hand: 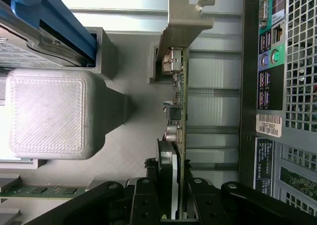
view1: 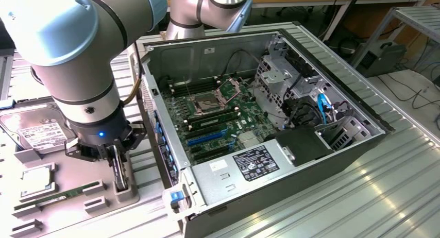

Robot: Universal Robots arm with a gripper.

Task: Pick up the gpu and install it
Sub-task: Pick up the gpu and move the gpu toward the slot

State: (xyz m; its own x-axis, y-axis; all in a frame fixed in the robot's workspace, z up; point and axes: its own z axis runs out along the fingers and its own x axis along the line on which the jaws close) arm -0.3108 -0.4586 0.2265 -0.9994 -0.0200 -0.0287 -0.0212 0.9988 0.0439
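The gpu stands on edge in a slot of the grey holder tray, at the exterior view's left of the open computer case. My gripper reaches down over it, and its black fingers press on both faces of the card. In the wrist view the gpu appears edge-on, with its silvery bracket at the far end and the gripper shut on the near end. The motherboard lies exposed in the case, with a blue expansion slot.
On the tray lie a silver hard drive, a square processor and a green memory stick. A raised grey block stands beside the card. The case's rear port panel is close by. A drive cage and cables fill the case's right.
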